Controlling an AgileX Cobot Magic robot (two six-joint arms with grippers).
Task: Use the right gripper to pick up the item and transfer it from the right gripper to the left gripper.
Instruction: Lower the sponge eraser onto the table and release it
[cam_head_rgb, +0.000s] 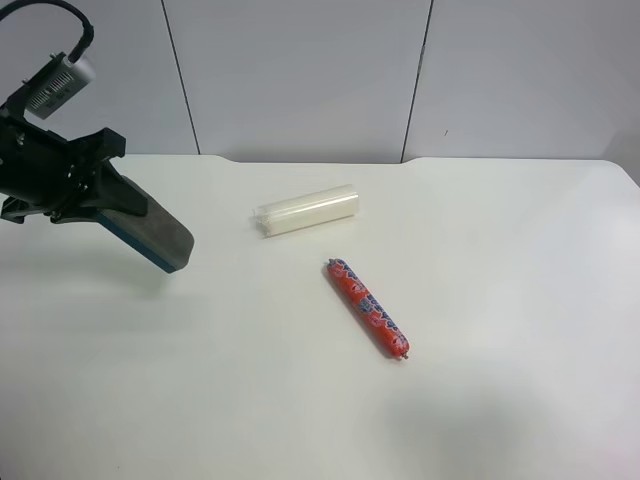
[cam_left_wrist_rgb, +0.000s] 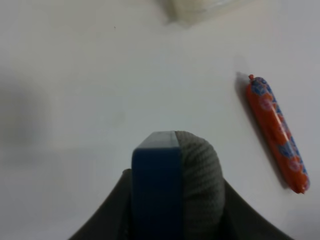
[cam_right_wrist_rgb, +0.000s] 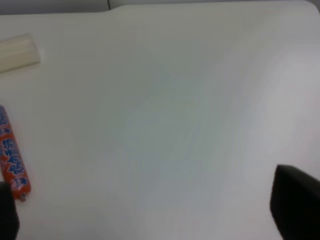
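The transfer looks finished. The left pincer (cam_head_rgb: 92, 180), a black two-jaw claw on a black arm with a small white box and a looping cable, is pressed together on one end of a small rounded-rectangular block (cam_head_rgb: 150, 232) with dark grey felt on one face and a blue base on the other. The left wrist view shows the block (cam_left_wrist_rgb: 177, 180) sitting between the jaws, blue half and felt half side by side. In the high view its free end slants down and away from the arm, lifted clear of the white table (cam_head_rgb: 500, 300), with a faint shadow under it.

The right pincer (cam_right_wrist_rgb: 150, 215) is out of the high view. Its own camera shows only dark jaw tips at the two lower corners, spread wide with nothing between them and bare table beneath. By that, I judge the pick-up and the handover complete; what is left is to lower the block to the table and let it go with the left pincer.

There is plenty of room. The red printed sausage tube (cam_head_rgb: 368, 308) lies near the middle of the table, and the white translucent roll (cam_head_rgb: 306, 210) lies just beyond it toward the wall; both are well apart from the held block. The table's far edge runs along the panelled wall, close behind the left arm. Most of the table surface is open.
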